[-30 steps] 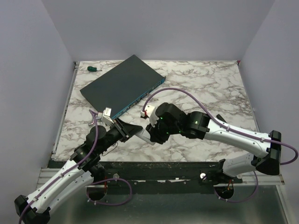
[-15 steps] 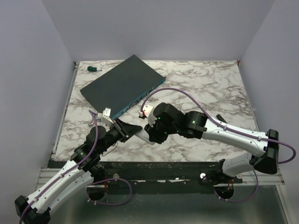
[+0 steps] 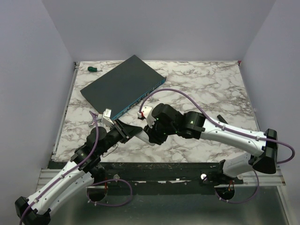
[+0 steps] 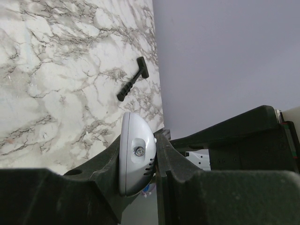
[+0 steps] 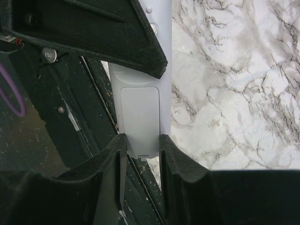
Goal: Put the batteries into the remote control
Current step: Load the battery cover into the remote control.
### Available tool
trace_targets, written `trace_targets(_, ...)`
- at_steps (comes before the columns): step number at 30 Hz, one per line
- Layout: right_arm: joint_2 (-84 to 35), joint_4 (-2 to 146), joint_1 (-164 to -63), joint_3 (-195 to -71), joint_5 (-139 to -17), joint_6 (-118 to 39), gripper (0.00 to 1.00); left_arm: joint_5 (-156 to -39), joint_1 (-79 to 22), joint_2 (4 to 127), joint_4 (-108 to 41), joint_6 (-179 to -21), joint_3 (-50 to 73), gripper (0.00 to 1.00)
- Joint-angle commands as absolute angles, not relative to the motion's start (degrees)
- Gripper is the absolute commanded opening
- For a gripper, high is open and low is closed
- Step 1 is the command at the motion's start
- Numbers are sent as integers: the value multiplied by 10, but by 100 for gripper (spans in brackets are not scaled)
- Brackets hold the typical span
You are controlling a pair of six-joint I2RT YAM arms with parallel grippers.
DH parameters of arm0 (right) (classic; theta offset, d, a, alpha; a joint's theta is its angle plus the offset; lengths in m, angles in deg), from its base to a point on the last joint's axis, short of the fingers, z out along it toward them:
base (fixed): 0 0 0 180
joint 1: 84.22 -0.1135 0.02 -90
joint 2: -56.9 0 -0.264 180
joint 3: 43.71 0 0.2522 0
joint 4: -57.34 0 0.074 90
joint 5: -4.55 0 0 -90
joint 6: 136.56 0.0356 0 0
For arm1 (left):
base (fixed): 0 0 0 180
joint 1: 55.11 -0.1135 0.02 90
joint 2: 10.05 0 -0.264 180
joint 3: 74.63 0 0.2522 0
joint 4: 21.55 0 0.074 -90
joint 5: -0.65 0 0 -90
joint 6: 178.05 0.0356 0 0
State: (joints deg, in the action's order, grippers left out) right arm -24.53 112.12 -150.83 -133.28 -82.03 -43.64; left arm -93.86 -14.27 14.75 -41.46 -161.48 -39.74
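Shifted since a second ago: the right arm, whose wrist has crept a little leftward toward the left arm – nothing else has changed place.

Remote control (image 3: 144,134) – one; slim white smooth plastic, rounded at the end. The left wrist view shows a small round window in that end. A rectangular panel with rounded corners is outlined on the back in the right wrist view. It is held off the table over the near edge, bridged between both pincers.

Left gripper (image 3: 134,131) – one; matte black, wedge-shaped fingers pressed together on the flat faces of the remote's rounded end.

Right gripper (image 3: 151,138) – one; black textured fingers pinching the remote's other end across its width, both sides touching.

Table (image 3: 211,89) – one; white marble-pattern top with grey veins.

Network box (image 3: 123,86) – one; large, flat, dark rectangular slab, lying diagonally at the far left.

Green-handled item (image 3: 93,69) – one; small, at the far left corner, too small to identify.

Black ribbed T-shaped piece (image 4: 132,79) – one; lying near a table edge.
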Motion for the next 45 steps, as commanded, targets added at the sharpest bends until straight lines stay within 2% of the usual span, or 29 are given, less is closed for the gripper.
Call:
trace_targets(1,-256,1117,-1516,-1350,-822,-437,6,-940,-144,139,-391,-1629,-399,0)
trace_targets(18,-267,1106,-1516,-1368,-810,-435,19,-938,-144,134,-391,-1635,-401,0)
trace_targets(28,-269,1108,-1516,-1365,-819,-437,38,-941,-144,134,-387,-1637,-405,0)
trace_targets(45,-266,1110,-1516,-1368,-827,-449,53,-943,-145,132,-380,-1643,-414,0)
